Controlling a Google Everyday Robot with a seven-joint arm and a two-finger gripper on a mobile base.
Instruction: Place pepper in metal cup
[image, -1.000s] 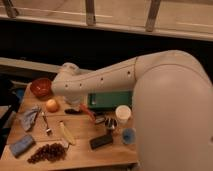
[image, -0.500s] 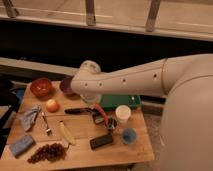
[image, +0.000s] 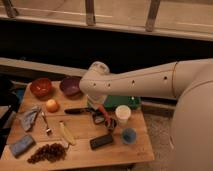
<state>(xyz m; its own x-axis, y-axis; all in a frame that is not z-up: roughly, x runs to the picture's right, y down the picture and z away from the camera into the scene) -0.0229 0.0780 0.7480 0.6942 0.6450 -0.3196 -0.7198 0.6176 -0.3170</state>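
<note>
Pepper (image: 102, 111) now nearer metal cup (image: 111, 123), gripper (image: 100, 118)

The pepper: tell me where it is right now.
In the camera view the pepper hangs at the gripper, right of table centre, just above the metal cup and left of the white cup.

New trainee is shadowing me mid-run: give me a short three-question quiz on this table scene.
1. True or false: the pepper lies loose on the table, far from the hand.
2. Which cup stands nearest the hand? A) white cup B) blue cup C) metal cup
3. Name the round fruit left of the knife.

Key
1. False: the pepper is at the hand, just above the metal cup.
2. C
3. The orange.
</note>
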